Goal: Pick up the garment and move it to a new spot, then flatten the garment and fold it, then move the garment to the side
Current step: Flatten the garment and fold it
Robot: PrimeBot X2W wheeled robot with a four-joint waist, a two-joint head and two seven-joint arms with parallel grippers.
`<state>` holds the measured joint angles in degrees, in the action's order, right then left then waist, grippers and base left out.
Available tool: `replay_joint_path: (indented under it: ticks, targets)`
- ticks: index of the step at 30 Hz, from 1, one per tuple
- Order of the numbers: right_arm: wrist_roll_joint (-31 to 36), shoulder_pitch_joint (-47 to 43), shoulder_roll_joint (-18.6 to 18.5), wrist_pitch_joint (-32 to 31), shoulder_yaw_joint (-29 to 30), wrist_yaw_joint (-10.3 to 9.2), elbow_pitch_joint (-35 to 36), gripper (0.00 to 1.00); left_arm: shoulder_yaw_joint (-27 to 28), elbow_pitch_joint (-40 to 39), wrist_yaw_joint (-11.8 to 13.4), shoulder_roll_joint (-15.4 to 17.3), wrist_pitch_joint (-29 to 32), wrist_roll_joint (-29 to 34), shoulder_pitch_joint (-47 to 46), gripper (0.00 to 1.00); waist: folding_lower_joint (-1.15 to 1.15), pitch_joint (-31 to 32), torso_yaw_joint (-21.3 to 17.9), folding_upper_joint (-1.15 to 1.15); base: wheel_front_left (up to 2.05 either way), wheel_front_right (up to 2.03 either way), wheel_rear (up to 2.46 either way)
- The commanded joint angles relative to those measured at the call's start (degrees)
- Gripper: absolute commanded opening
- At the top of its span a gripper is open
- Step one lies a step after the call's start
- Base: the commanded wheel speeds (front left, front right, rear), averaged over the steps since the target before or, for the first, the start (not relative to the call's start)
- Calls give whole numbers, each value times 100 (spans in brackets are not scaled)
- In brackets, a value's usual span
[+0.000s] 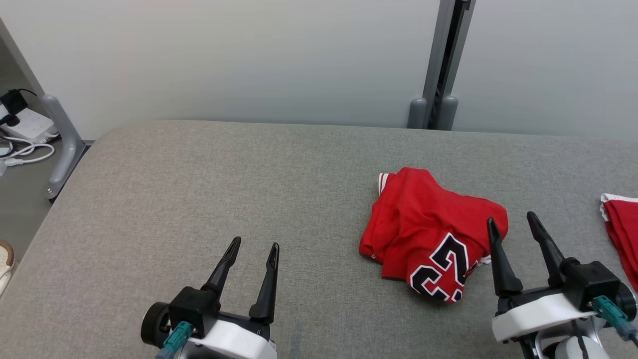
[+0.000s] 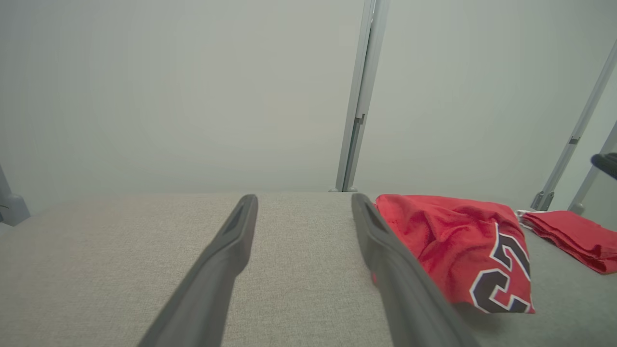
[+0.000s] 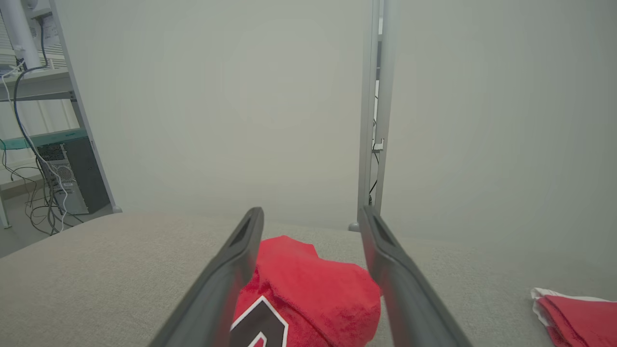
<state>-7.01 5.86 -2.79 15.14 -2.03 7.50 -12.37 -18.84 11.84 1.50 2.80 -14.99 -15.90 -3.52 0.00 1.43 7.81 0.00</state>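
Garment (image 1: 428,232), a red jersey with a black-and-white number, lies bunched in a loose heap on the grey padded surface (image 1: 199,199), right of its middle and not yet lifted. Its long axis runs on a slant in the head view, from a white-trimmed edge at the far left down to the number at the near right corner. The right gripper (image 1: 511,219) hovers just beside the heap on its right side, fingers spread wide with nothing between them. Its inner finger crosses the garment's right edge in the head view, though I cannot tell whether it touches the cloth. In the right wrist view the red cloth sits low between the two fingers, straight ahead. The left gripper (image 1: 255,243) is also spread wide and empty, over bare surface well apart from the garment, which lies off to its right. So the right arm is the nearer one, and the pick-up looks like the step in hand: a short reach forward and down should put its fingers on a raised fold. A second red garment (image 1: 622,234) lies at the surface's right edge, apart from the first, and a careless sweep rightward could disturb it
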Motion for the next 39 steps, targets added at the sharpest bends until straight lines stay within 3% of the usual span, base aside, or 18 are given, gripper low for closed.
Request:
replay_joint_path:
  ticks: [1, 7, 17, 18, 19, 23, 28, 35, 39]
  targets:
    - [28, -5, -24, -1, -5, -1, -46, 100, 1, 1, -6, 23, -24, 7, -10, 100, 0, -12, 18, 0, 0, 0, 0]
    - [264, 412, -163, -40, -326, -1, -1036, 100, -75, 41, -6, 24, -24, -11, -59, 100, 0, -152, 119, 0, 0, 0, 0]
    - [15, 1347, -518, -113, -866, -1, -2585, 100, -219, 89, 0, 25, -24, -96, -210, 100, 0, -353, 421, 0, 0, 0, 0]
    - [20, 1415, -555, -111, -901, -1, -2720, 16, -224, 94, 6, 25, -24, -102, -215, 100, 0, -342, 449, 0, 0, 0, 0]
    - [7, 1482, -579, -99, -936, -1, -2836, 0, -239, 105, 4, 24, -24, -108, -218, 100, 0, -328, 480, 0, 0, 0, 0]
    - [-21, 1708, -597, -24, -1153, -1, -3168, 0, -281, 143, 11, 24, -24, -118, -157, 100, 0, -179, 613, 0, 0, 0, 0]
    - [-234, 2012, -426, 19, -1719, -1, -3022, 0, -275, 178, 18, 24, -24, -89, -70, 100, 0, 10, 670, 0, 0, 0, 0]
    - [-1296, 2807, -128, 15, -2681, -1, -2090, 0, -230, 183, 21, 24, -24, -59, 3, 100, 0, 195, 677, 0, 0, 0, 0]
    - [-1473, 3165, -156, 9, -2445, -1, -1521, 0, -199, 152, 22, 24, -24, -34, 49, 100, 0, 217, 657, 0, 0, 0, 0]
